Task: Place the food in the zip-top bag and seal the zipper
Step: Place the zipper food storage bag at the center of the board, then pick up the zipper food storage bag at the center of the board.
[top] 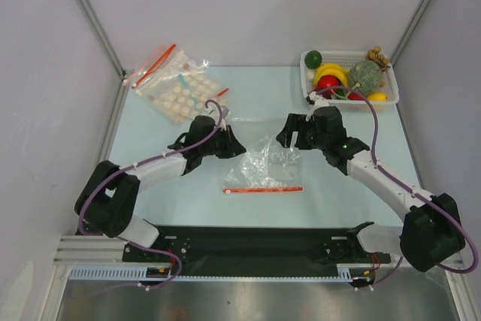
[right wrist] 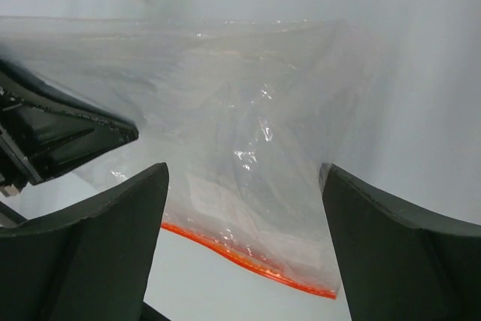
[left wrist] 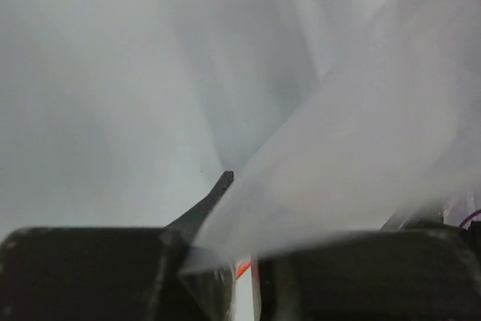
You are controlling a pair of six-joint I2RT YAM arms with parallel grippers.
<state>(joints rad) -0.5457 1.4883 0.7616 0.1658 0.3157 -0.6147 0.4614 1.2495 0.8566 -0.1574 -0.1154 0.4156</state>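
Fingers on the left arm (left wrist: 113, 268) are pinched on a fold of clear film from the zip-top bag (top: 263, 165), which rises out of the narrow gap between them and blurs across most of the left wrist view. The right fingers (right wrist: 90, 246) stand wide apart and hold nothing, with the bag lying below and between them. The bag rests crumpled at the middle of the pale worktop (top: 150, 155), between the two arms. Its zipper (top: 263, 189) is a straight red strip along the near edge. No food shows inside it. The food sits in a white basket (top: 307, 77) at the far right corner: a rough grey-green ball (top: 365, 74), a dark green ball (top: 313, 58) and a shiny red round fruit (top: 328, 84). With them are yellow bananas (top: 331, 71) and a brown grape bunch (top: 376, 56). The right arm's wrist lies just in front of the basket, and its purple cable (top: 368, 107) loops over the basket's near side. Bags printed with pale discs (top: 176, 88) lie at the far left, close to the clear bag's far left corner.
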